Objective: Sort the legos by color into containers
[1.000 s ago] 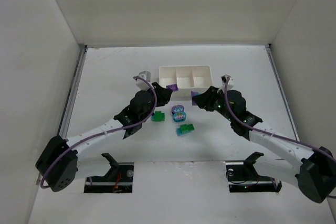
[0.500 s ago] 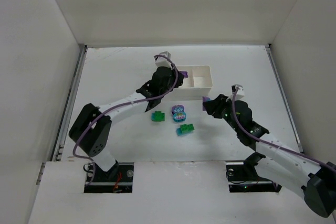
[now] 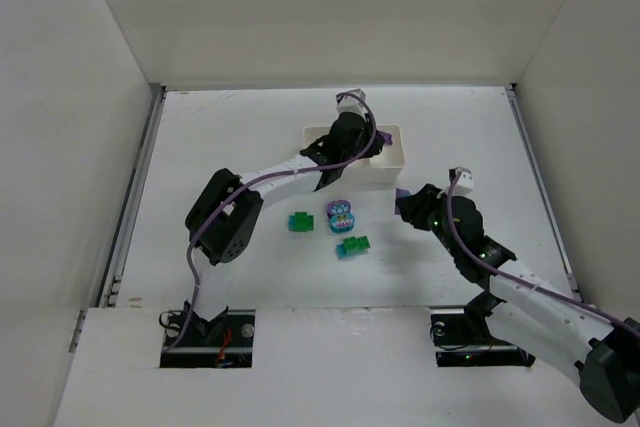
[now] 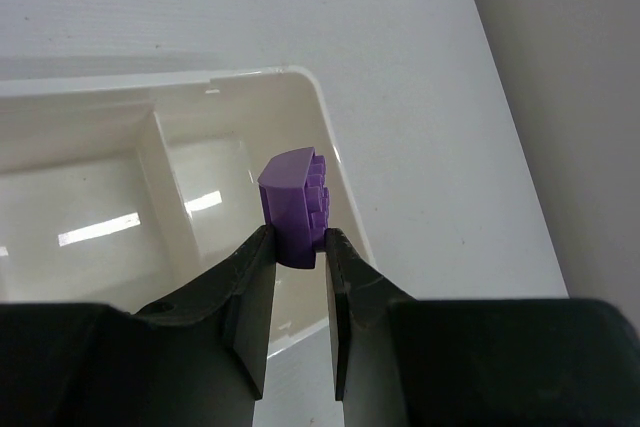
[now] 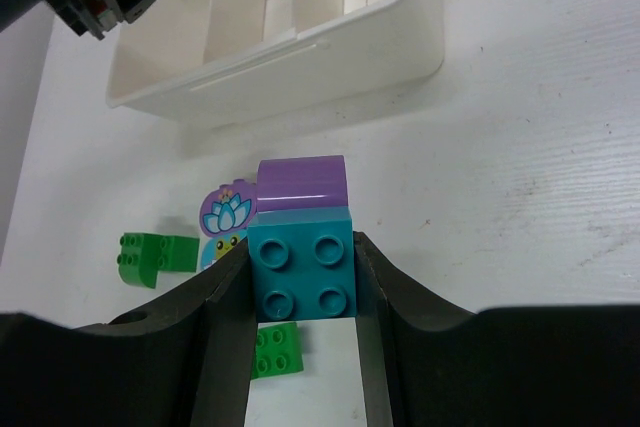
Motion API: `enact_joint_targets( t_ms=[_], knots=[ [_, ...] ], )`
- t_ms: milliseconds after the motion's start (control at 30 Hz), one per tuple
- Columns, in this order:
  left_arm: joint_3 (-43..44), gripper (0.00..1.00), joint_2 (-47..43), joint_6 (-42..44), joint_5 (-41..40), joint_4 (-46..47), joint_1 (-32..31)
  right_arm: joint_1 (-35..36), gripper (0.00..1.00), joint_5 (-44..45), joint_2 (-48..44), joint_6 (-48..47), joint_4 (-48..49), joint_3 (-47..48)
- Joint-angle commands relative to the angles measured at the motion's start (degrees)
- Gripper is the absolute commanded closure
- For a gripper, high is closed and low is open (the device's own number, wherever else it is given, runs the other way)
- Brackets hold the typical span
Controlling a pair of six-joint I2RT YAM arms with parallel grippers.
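Left gripper point(image 4: 296, 252) is clenched on a purple brick point(image 4: 292, 195) above the white tray point(image 4: 338, 182), toward its right end. Right gripper point(image 5: 300, 292) pinches a teal brick point(image 5: 302, 269) capped with purple, near side of the tray. Likely light, stiff, slick: flat sides grip best.

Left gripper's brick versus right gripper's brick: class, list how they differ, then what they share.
The purple brick in the left gripper is one colour; the teal brick in the right gripper has a purple piece stuck on. The purple brick hangs over the white tray; the teal brick is outside it. Both are studded and pinched between jaws.
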Motion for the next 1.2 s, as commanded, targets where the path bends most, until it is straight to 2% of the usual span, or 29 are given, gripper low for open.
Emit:
enact_joint_targets(
  t_ms=[0,100,200,333,433,567,700,833,1000,1167],
  knots=[
    [4.0,0.84,0.2,0.6,0.1,-0.4,-0.8,0.2,0.78,1.4,-1.5,0.6,1.5,0.1],
    [4.4,0.75,1.1,0.7,-0.6,-0.9,-0.8,0.2,0.78,0.6,-0.9,0.4,1.6,0.4],
    [4.2,0.6,0.7,0.1,-0.7,-1.1,-0.7,0.2,0.77,0.9,0.1,0.4,1.8,0.7],
    [0.5,0.51,-4.1,0.7,-1.0,-0.4,-0.8,0.4,0.77,0.1,2.0,0.1,2.3,1.9],
    [-7.0,0.52,-11.6,-0.6,-1.1,1.5,-0.7,0.4,0.77,-2.0,3.4,0.5,3.8,3.2],
    [-20.2,0.58,-21.2,-6.1,0.6,6.8,-1.1,0.4,0.77,-5.6,5.7,2.0,6.0,5.5],
    [-35.9,0.58,-31.9,-13.5,1.0,16.0,-1.6,0.4,0.77,-9.6,10.3,4.2,9.6,9.0],
    [-47.1,0.56,-38.6,-20.9,0.2,28.6,-3.1,0.4,0.77,-13.4,15.3,10.0,16.7,11.3],
    [-53.6,0.53,-40.5,-26.3,-0.5,39.0,-3.6,0.4,0.77,-16.8,19.5,19.6,28.1,11.4],
    [-55.5,0.51,-39.0,-29.6,0.2,45.2,-3.6,0.4,0.76,-16.8,21.2,24.8,32.2,11.5]
  ],
)
